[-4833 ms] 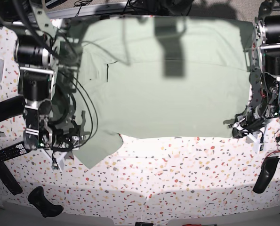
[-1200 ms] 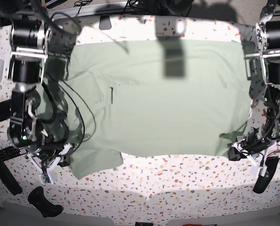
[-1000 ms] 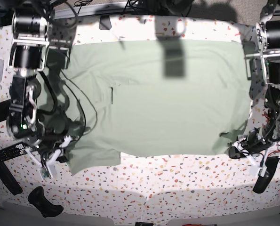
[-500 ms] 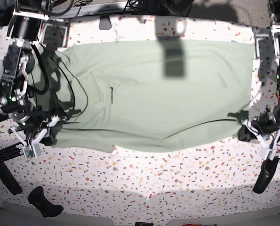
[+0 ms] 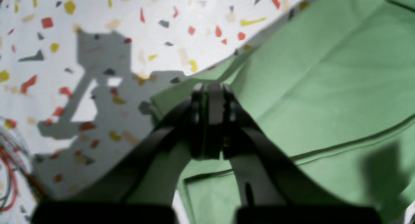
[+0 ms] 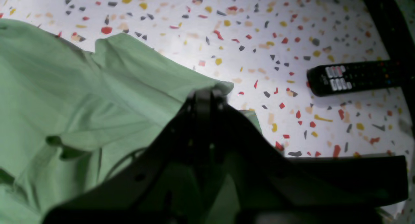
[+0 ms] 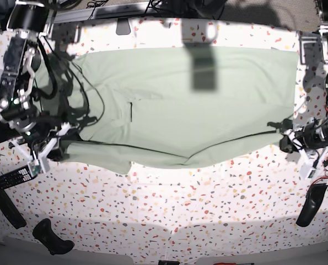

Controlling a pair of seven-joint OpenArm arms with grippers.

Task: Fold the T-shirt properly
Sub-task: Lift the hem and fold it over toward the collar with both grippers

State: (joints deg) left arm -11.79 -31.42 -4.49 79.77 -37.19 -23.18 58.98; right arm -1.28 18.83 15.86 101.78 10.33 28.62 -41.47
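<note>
The pale sage-green T-shirt [image 7: 197, 94] lies spread across the speckled table [image 7: 208, 199], with its near edge lifted and drawn back over the body in a long sagging fold. On the base view's right, my left gripper [image 7: 288, 139] is shut on the shirt's near corner. The left wrist view shows its fingertips [image 5: 210, 88] pinching a fabric edge [image 5: 324, 71] above the table. On the left, my right gripper [image 7: 57, 147] is shut on the other near corner. In the right wrist view its tips [image 6: 207, 94] clamp a raised flap of cloth [image 6: 65, 88].
A black remote [image 6: 353, 76] lies on the table right of the right gripper in the right wrist view, left of it in the base view [image 7: 14, 178]. Black objects lie near the front corners [image 7: 310, 204] [image 7: 50, 237]. Red wires [image 5: 9, 172] trail beside the left arm.
Both grippers have carried the shirt's near corners up and toward the far side. The near hem has left the table and now folds back over the shirt's body.
</note>
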